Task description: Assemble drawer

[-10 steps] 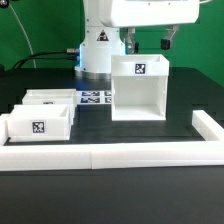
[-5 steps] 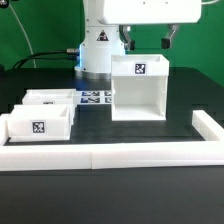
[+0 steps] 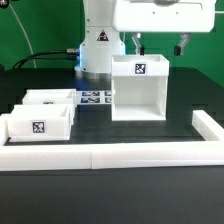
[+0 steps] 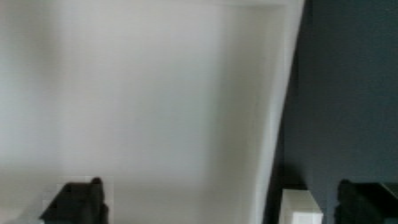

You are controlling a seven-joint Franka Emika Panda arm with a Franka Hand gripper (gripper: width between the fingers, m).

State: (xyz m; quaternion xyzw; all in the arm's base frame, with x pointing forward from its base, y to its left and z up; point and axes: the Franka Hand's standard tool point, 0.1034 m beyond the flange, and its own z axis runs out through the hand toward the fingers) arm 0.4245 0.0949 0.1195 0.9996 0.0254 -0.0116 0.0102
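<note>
- Right now my two-finger gripper hangs with its dark fingertips spread wide and nothing between them. I judge that the spread is meant to straddle a wall.
- Directly beneath stands the tall white plastic open-fronted box, upright with its mouth toward the exterior camera. In the wrist view its white surface fills most of the span between my fingertips.
- Off to the exterior view's left, well apart from the box, sit the nearer shallow white plastic tray and the farther tray just behind it. Neither is inserted yet, so both are probably waiting to slide in.
- Between the trays and the box lies the flat marker board.
- Along the front runs the long low white border wall, likely a stop to push parts against.
</note>
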